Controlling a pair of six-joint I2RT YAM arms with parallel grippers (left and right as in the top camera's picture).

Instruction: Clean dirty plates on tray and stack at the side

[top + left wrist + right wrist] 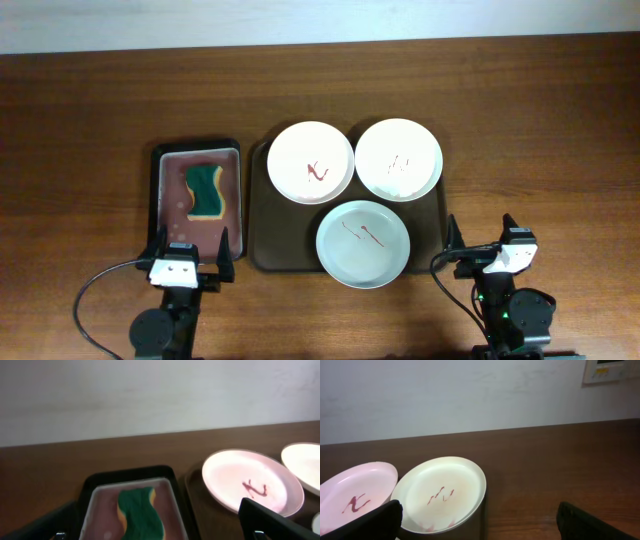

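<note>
Plates, round, white, shallow, look rigid, slick, breakable; rims suit gripping. Left claw and right claw gape empty.

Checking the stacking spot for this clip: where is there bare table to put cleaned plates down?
The widest bare table lies right of the tray; another patch lies left of the small black tray. A strip runs behind both trays. Crowded: three plates fill the tray, and the gap between the trays is narrow.
</note>
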